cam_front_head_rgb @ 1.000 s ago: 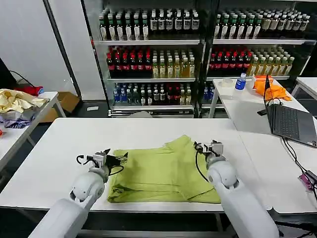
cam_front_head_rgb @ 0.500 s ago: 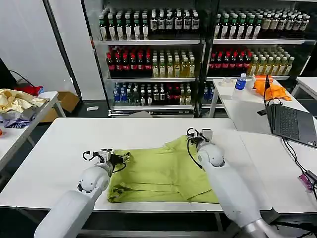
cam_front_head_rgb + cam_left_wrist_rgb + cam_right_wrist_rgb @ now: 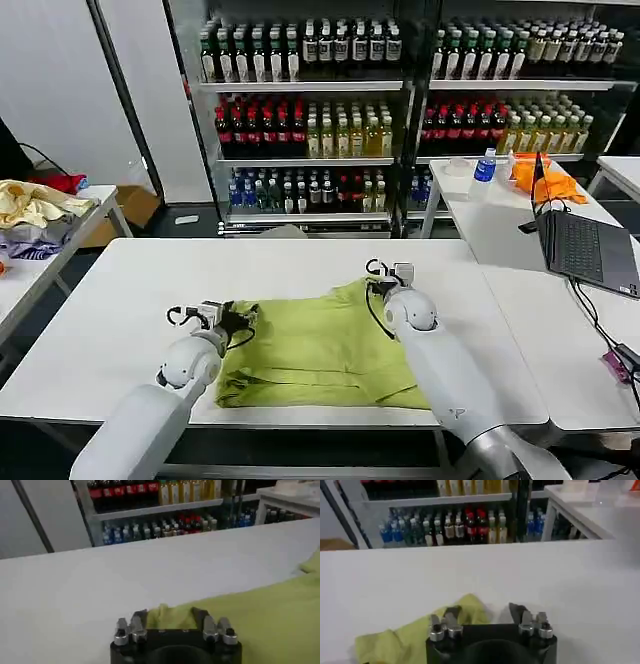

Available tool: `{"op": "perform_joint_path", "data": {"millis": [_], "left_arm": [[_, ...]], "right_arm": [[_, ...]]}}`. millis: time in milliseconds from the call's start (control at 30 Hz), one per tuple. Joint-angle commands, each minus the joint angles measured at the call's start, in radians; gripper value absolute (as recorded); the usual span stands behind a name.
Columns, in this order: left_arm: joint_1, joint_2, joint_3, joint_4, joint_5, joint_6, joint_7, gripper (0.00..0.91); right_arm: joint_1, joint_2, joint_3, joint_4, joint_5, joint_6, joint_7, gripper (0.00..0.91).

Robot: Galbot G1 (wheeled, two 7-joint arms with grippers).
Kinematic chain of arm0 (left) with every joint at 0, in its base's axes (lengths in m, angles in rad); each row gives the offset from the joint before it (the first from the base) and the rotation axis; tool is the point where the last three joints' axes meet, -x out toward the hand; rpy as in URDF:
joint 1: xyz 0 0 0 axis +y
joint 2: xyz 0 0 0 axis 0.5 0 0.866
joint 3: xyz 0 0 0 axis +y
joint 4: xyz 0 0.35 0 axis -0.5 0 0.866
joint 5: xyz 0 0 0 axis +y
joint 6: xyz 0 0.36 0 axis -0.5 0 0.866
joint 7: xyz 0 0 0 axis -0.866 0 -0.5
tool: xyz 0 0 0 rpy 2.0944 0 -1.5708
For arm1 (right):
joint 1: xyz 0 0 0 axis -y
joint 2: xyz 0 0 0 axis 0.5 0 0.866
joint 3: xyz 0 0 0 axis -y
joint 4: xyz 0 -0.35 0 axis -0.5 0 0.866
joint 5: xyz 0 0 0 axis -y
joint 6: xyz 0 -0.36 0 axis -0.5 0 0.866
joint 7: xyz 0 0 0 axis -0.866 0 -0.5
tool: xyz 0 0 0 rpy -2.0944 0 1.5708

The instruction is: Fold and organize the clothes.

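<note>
one lime t-shirt (image 3: 320,345) | folded, flat | on white table (image 3: 130,300)

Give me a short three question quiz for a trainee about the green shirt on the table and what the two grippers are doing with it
1. True or false: the T-shirt hangs off the white table.
2. Which gripper is at the shirt's far corner? A) left gripper B) right gripper
3. Fill in: the laptop sits on the robot's ____ side.

Key
1. False; it lies flat on the table.
2. B; the left gripper is at the shirt's left edge. Both have open fingers with cloth between them.
3. Right.
</note>
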Motion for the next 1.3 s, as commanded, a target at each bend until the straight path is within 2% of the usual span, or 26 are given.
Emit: {"op": "perform_joint_path", "data": {"millis": [33,600,1100,1300], "left_arm": [[0.023,0.003,-0.005,-0.001,-0.022,0.002,0.011,0.020],[0.065,0.023,-0.039,-0.138,-0.030,0.002,0.037,0.020],[0.151,0.114,-0.098,-0.319,-0.087,0.003,0.042,0.020],[0.201,0.141,-0.118,-0.366,-0.092,0.003,0.051,0.020]], "right_arm": [[-0.007,0.016,-0.006,-0.018,0.006,-0.003,-0.011,0.000],[-0.033,-0.011,0.019,0.134,-0.019,0.027,-0.027,0.000],[-0.241,-0.165,0.077,0.569,-0.001,-0.003,-0.024,0.000],[-0.326,-0.214,0.112,0.687,0.005,-0.003,-0.016,0.000]]}}
